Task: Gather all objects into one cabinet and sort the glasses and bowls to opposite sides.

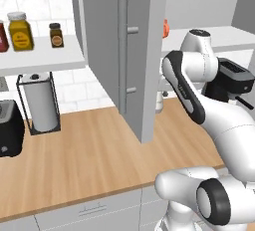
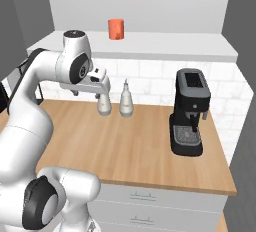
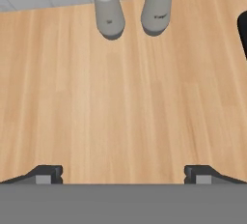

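Barely started: nothing gathered yet.
My gripper (image 3: 123, 175) hangs empty, jaws wide apart, above the bare wooden counter (image 3: 120, 112) near two grey shakers (image 3: 110, 10). The orange mug (image 2: 116, 28) sits on the white cabinet shelf (image 2: 165, 46), untouched; the other cups and bowl remain to be found.

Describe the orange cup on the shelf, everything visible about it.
The orange cup is a small, plain orange-red cylinder, matte-looking, standing upright on the thick white shelf toward its back, near the grey wall. A handle is discernible from the right base view. Nothing touches it but the shelf. In the left base view just an orange sliver peeks past the open cabinet door.
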Robot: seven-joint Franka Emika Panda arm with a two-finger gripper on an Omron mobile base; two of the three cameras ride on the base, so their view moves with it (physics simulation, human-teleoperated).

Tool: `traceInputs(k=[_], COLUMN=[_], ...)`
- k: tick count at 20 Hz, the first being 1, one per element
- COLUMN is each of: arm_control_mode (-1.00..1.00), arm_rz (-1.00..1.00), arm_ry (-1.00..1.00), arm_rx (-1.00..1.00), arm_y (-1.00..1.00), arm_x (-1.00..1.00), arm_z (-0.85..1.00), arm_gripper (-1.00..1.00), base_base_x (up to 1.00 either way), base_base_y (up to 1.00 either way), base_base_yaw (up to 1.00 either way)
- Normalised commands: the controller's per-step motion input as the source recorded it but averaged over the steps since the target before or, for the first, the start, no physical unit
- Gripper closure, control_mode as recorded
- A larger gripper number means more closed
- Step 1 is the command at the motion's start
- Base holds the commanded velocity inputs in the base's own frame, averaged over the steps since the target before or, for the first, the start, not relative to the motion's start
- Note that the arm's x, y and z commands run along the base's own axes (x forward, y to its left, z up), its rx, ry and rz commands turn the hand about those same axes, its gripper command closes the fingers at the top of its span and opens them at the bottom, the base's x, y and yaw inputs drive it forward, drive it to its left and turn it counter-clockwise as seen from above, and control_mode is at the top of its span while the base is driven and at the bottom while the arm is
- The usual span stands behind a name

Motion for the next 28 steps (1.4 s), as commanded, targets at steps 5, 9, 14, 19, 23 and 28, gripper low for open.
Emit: traceInputs(k=[5,9,14,19,23,28], arm_control_mode=[1.0,1.0,1.0,-1.0,-1.0,-1.0], arm_rz=[0.0,0.0,0.0,0.0,0.0,0.0], arm_ry=[0.0,0.0,0.0,0.0,0.0,-0.22], arm_rx=[0.0,0.0,0.0,0.0,0.0,-0.01], arm_y=[0.0,0.0,0.0,0.0,0.0,0.03], arm_x=[0.0,0.0,0.0,0.0,0.0,-0.19], arm_z=[0.0,0.0,0.0,0.0,0.0,0.04], arm_gripper=[-1.0,-1.0,-1.0,-1.0,-1.0,-1.0], base_base_x=[0.0,0.0,0.0,0.0,0.0,0.0], base_base_y=[0.0,0.0,0.0,0.0,0.0,0.0], base_base_yaw=[0.0,0.0,0.0,0.0,0.0,0.0])
